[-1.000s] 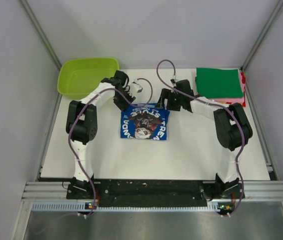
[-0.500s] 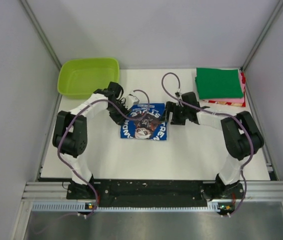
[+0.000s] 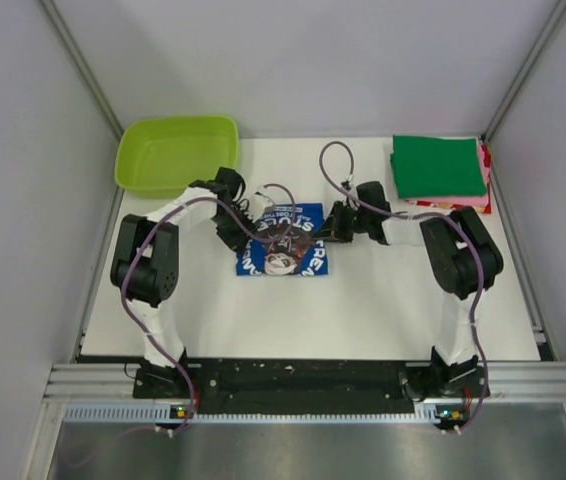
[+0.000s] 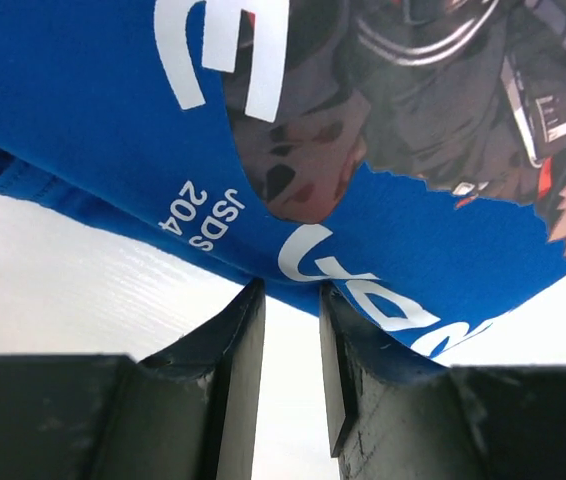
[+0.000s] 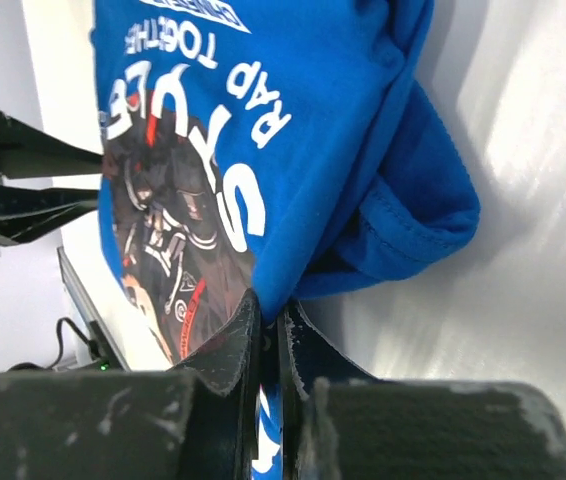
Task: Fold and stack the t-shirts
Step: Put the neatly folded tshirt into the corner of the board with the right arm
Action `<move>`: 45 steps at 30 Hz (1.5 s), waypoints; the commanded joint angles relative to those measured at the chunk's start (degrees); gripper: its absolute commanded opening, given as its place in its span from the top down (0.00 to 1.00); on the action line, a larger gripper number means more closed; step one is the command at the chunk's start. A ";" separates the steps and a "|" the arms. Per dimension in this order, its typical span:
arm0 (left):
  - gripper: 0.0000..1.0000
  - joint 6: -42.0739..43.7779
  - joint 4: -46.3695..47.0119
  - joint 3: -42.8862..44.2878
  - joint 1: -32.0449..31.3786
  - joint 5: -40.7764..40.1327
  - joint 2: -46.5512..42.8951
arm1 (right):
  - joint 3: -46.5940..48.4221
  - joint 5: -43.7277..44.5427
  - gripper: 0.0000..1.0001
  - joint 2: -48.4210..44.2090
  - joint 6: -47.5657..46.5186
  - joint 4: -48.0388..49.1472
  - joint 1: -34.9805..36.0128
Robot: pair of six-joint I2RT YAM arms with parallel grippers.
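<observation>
Moved in over last second: left claw (image 4: 290, 292) open, right claw (image 5: 268, 305) clenched on blue t-shirt (image 3: 283, 262) far hem; starting fold.

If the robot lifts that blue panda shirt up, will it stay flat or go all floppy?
Probably floppy: where the right fingers pinch the blue shirt, its hem sags into a loose fold. It's likely light, since a small pinch at the edge seems enough to raise it. It won't roll, but may bunch up.
</observation>
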 commanded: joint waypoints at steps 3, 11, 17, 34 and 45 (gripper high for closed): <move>0.59 1.87 -0.57 2.16 2.20 -0.72 -5.35 | 5.51 -2.63 1.00 -2.12 -5.01 -1.36 -2.66; 0.01 3.10 -1.80 3.30 3.96 -6.42 -14.41 | 19.73 6.84 1.00 -3.08 -29.08 -28.69 -7.32; 0.01 3.10 -2.07 2.51 4.23 -8.10 -16.70 | 30.54 20.89 1.00 -2.74 -45.17 -40.21 -9.87; 0.01 4.16 -3.48 2.42 4.32 -10.82 -17.40 | 62.02 49.82 1.00 5.79 -64.60 -53.76 -14.26; 0.01 4.42 -3.65 2.16 4.32 -11.00 -16.97 | 68.27 55.29 1.00 4.13 -73.23 -53.85 -16.37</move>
